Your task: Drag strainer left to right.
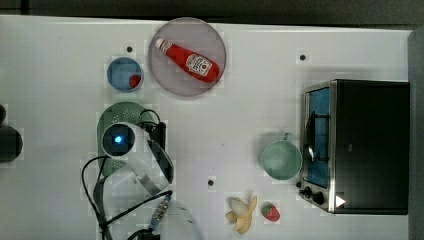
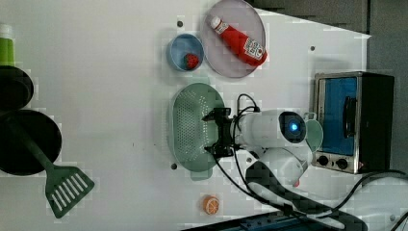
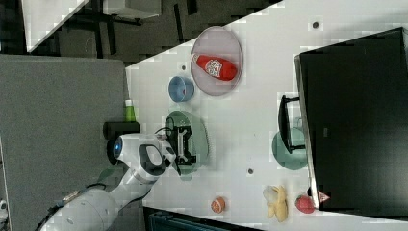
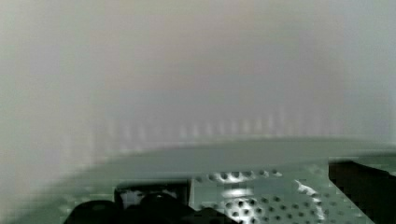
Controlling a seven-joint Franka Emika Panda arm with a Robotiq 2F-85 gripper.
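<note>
End effector (image 2: 219, 133) wide open, empty, down inside the strainer (image 2: 190, 126). Drag not started: strainer sits at the top view's left, beside blue bowl (image 1: 124, 74).

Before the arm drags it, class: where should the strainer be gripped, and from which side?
Probably its raised rim: the strainer lies open side up, so its thin wall suits open jaws coming from above, one inside and one outside. The gripper hangs over the rim on the left view's right.
</note>
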